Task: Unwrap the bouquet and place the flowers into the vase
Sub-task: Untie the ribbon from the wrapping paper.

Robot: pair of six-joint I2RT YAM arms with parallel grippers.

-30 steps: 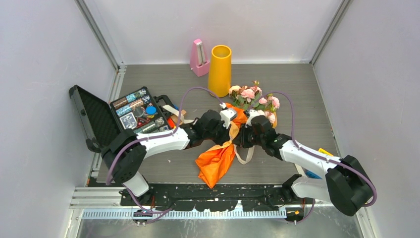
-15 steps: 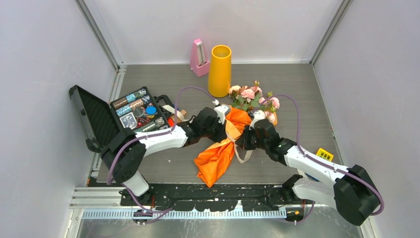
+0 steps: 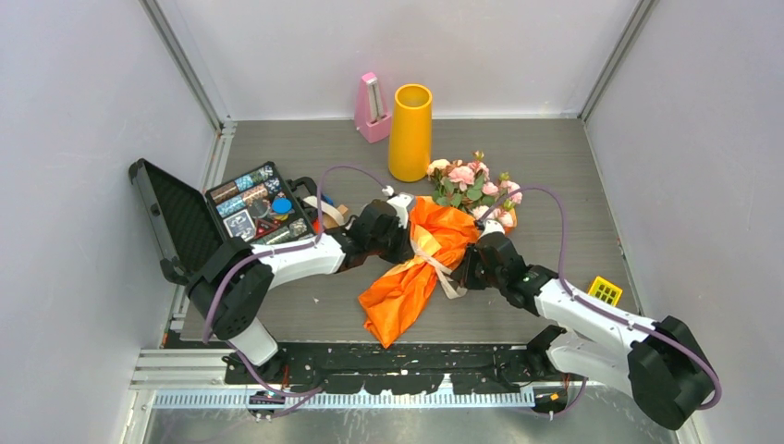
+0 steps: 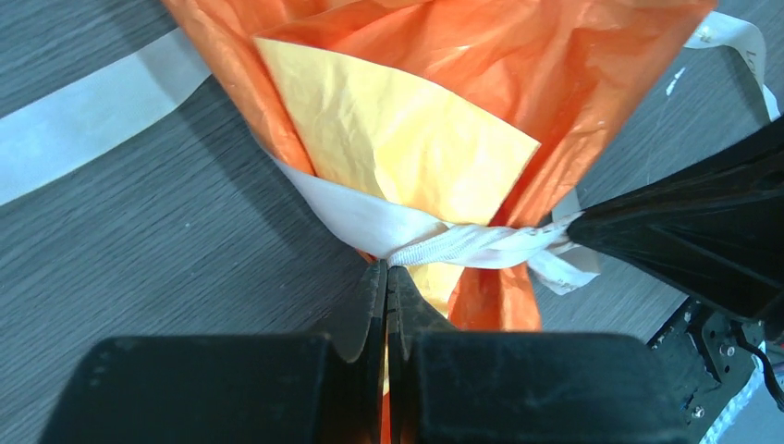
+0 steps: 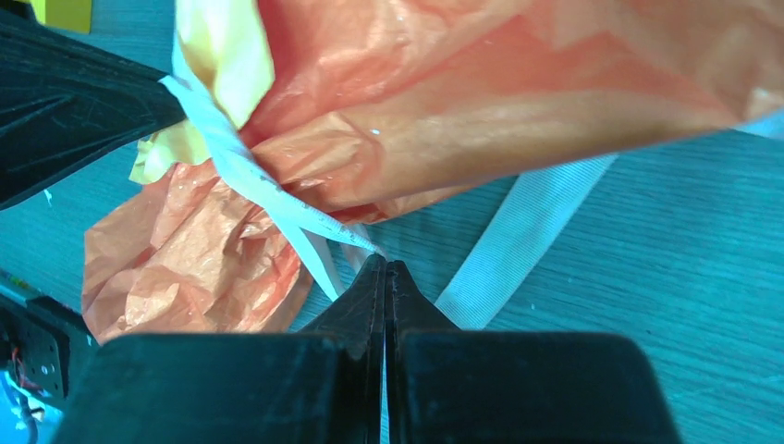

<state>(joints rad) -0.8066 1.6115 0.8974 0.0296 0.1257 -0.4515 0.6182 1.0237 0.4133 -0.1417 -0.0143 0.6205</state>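
The bouquet (image 3: 421, 264) lies mid-table, its crinkled orange paper (image 4: 518, 74) tied at the neck by a beige ribbon (image 4: 481, 242). The pink flowers (image 3: 471, 180) poke out at its far end, close to the yellow-orange vase (image 3: 410, 132), which stands upright at the back. My left gripper (image 4: 386, 268) is shut on the ribbon at the left side of the neck. My right gripper (image 5: 385, 264) is shut on a ribbon strand (image 5: 268, 190) at the opposite side. The ribbon runs taut between the two. A loose ribbon tail (image 5: 518, 245) lies flat on the table.
A pink metronome (image 3: 372, 108) stands left of the vase. An open black case (image 3: 254, 208) full of small items sits at the left. A small yellow object (image 3: 605, 291) lies by the right arm. Walls close in on three sides.
The right gripper has shut on the ribbon. The two grippers have drawn apart, left going left and right going right, stretching the ribbon and uncovering more orange paper.
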